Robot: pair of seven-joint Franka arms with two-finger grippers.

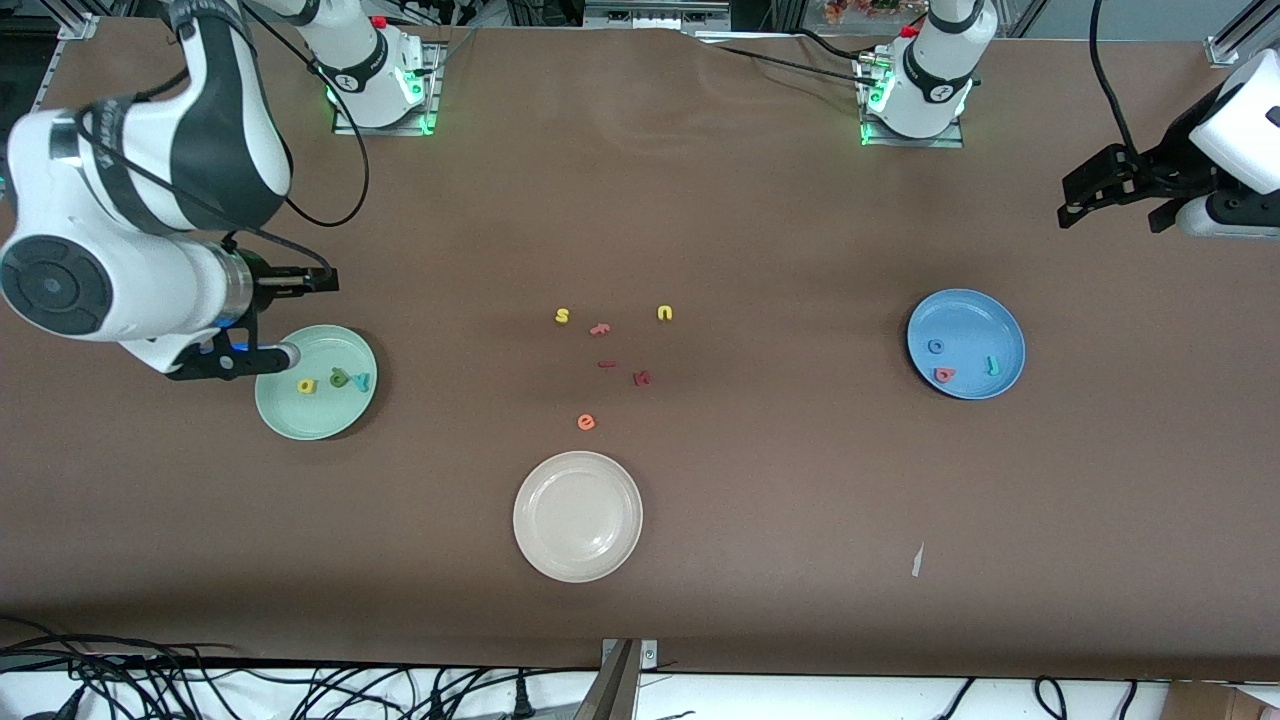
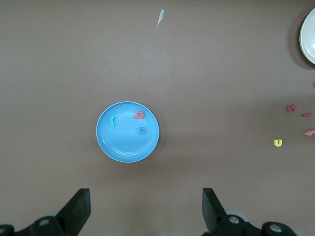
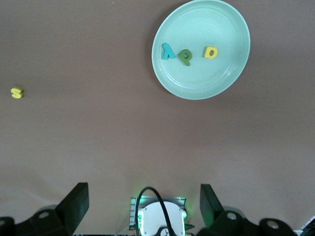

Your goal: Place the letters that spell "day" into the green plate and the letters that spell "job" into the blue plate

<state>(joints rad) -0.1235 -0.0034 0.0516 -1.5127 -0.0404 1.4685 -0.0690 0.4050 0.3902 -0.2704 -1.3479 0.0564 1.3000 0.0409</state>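
Note:
The green plate [image 1: 300,420] [image 3: 197,83] lies toward the right arm's end of the table. In it lie the yellow "d" [image 1: 307,385] [image 3: 211,52], dark green "a" [image 1: 340,378] [image 3: 185,57] and teal "y" [image 1: 361,380] [image 3: 168,51]. The blue plate [image 1: 975,320] [image 2: 123,142] lies toward the left arm's end and holds the blue "o" [image 1: 936,346] [image 2: 141,130], salmon "b" [image 1: 944,375] [image 2: 139,115] and teal "j" [image 1: 992,366] [image 2: 112,121]. My right gripper [image 1: 313,318] [image 3: 142,189] hangs open and empty over the green plate's edge. My left gripper [image 1: 1110,220] [image 2: 146,194] is open and empty, raised over bare table beside the blue plate.
A cream-white plate [image 1: 577,540] sits nearer the front camera, mid-table. Loose letters lie in the middle: yellow "s" [image 1: 562,316], yellow "u" [image 1: 664,313], orange "e" [image 1: 586,422] and three dark red ones [image 1: 642,377]. A paper scrap [image 1: 916,560] lies toward the front edge.

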